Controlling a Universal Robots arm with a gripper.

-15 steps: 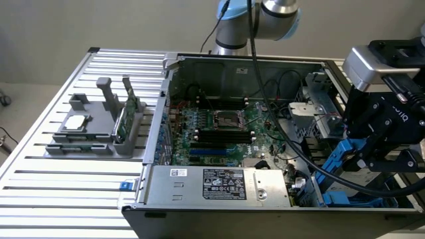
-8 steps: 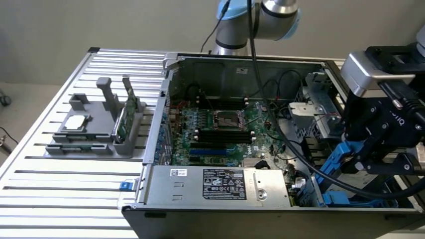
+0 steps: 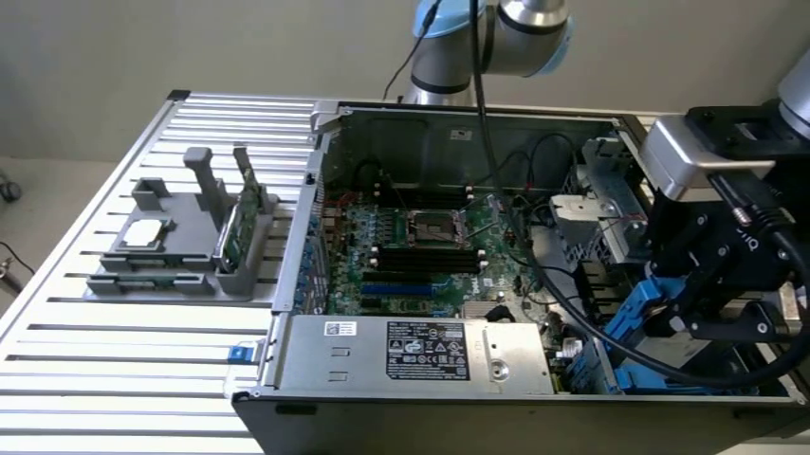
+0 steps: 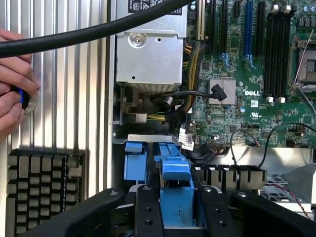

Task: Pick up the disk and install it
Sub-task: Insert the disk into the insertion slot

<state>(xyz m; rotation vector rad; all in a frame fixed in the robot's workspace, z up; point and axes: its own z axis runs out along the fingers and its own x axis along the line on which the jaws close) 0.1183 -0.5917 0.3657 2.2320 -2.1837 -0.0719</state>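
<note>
My gripper (image 3: 669, 327) hangs over the drive bay corner of the open computer case (image 3: 456, 114), at the exterior view's right. Its black fingers (image 4: 149, 210) press on both sides of the disk (image 4: 175, 170), whose blue plastic carrier (image 3: 636, 327) stands upright between them. The carrier's lower end reaches down among the case's blue bay parts (image 4: 134, 163). How far it sits in the bay is hidden, and so is the drive's metal body.
The grey power supply (image 3: 418, 351) lies beside the bay, with the green motherboard (image 3: 418, 237) and loose black cables (image 3: 570, 303) behind it. A grey fixture (image 3: 177, 251) holds a small chip and a green card. A person's hand (image 4: 12, 74) rests outside the case near a black keyboard (image 4: 42, 192).
</note>
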